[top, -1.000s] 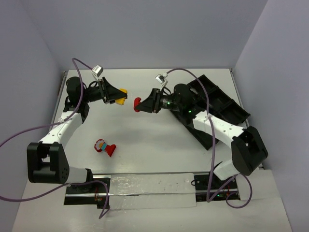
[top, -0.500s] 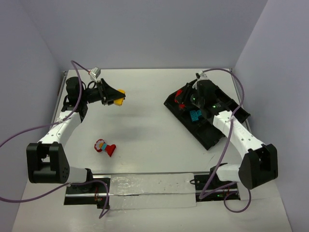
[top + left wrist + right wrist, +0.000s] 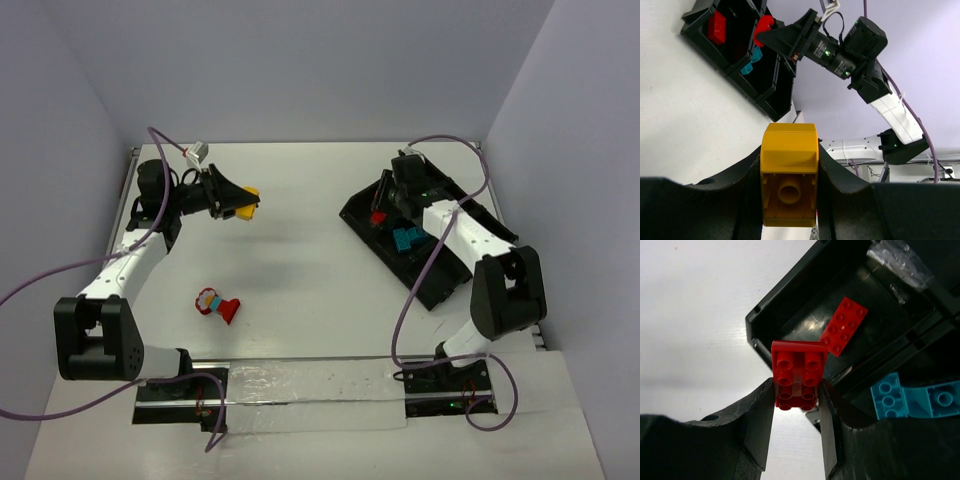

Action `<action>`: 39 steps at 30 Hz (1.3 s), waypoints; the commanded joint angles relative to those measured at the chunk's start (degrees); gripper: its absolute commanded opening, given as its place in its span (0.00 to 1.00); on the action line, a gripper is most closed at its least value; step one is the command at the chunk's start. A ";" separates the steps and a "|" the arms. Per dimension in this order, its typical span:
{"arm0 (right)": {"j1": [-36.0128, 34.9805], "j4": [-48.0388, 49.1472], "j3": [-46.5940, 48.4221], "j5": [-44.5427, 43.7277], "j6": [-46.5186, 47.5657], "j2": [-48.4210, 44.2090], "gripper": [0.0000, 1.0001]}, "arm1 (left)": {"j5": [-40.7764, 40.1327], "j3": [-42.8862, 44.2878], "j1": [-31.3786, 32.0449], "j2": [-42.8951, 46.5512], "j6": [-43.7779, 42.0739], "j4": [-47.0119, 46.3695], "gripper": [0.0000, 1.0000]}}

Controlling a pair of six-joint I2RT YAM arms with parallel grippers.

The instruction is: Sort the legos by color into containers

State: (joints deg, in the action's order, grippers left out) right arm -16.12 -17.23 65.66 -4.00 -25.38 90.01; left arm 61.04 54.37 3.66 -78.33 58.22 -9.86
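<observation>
My left gripper (image 3: 243, 204) hangs above the table's far left, shut on a yellow lego (image 3: 250, 198); the left wrist view shows this yellow lego (image 3: 789, 172) pinched between both fingers. My right gripper (image 3: 380, 212) is shut on a red lego (image 3: 378, 216) over the left end compartment of the black tray of containers (image 3: 455, 262). From the right wrist, the held red lego (image 3: 798, 374) hovers at that compartment's rim (image 3: 756, 323), where a flat red lego (image 3: 844, 326) lies. Cyan legos (image 3: 900, 398) sit in the compartment beside it.
A small clump of red, cyan and yellow legos (image 3: 216, 304) lies on the white table at front left. The tray stands diagonally at the right. A purple cable loops over each arm.
My right arm has swung from the table's middle to the right, carrying the red lego over the tray's end compartment. The left arm has barely moved with its yellow lego.
</observation>
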 commanded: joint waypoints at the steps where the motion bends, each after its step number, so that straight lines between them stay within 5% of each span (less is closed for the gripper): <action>1: 1.16 0.62 4.82 -2.24 1.65 3.32 0.06 | -0.48 2.23 -0.16 2.04 -0.92 0.11 0.00; 6: 1.23 -0.40 8.03 -2.07 2.24 8.52 0.21 | -0.45 2.58 -0.24 2.19 -1.64 1.18 0.00; 8: 1.26 -0.52 8.43 -1.84 2.27 9.80 0.38 | -0.89 3.11 -0.24 2.48 -2.94 3.00 0.00; 10: 1.26 -0.27 8.43 -1.80 2.35 10.00 0.67 | -1.18 3.11 -0.15 2.57 -3.62 3.94 0.00; 12: 1.26 -0.40 8.45 -2.10 2.32 9.84 0.75 | -0.90 2.90 -0.15 2.50 -3.36 3.48 0.00; 25: -0.26 2.25 3.18 5.35 2.81 -3.86 0.77 | -0.66 1.23 -0.15 1.51 -1.82 0.08 0.00; 33: -8.80 7.72 -0.70 20.48 3.94 -12.82 0.76 | -0.48 0.91 0.64 0.12 -0.40 -2.51 0.00; 39: -12.48 9.60 -3.34 20.85 2.06 -15.19 0.76 | -0.77 1.62 1.65 -1.23 -0.68 -2.18 0.00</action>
State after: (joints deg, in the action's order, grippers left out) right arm -27.59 -10.49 64.10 14.47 -22.73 76.68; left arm 60.19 54.57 4.43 -78.59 56.93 -9.59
